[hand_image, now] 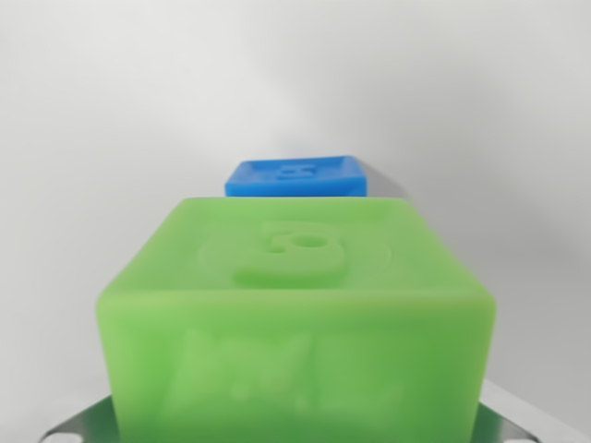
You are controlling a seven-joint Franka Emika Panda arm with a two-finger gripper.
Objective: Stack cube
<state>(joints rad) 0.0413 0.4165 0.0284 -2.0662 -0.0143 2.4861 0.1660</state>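
Observation:
A large green cube [295, 314] with a raised figure on its top face fills the lower half of the wrist view, very close to the camera. Grey metal fingertips [78, 426] show at the bottom corners, tight against both of its sides, so my gripper [295, 432] is shut on it. Just beyond the green cube's far edge lies a smaller blue cube [297, 175], flat on the white surface and midway between the wrist view's left and right edges. Only its top face and a strip of its front face show; the green cube hides its lower part.
A plain white surface [111, 111] spreads around both cubes, with a soft shadow behind the blue one. No other object is in view.

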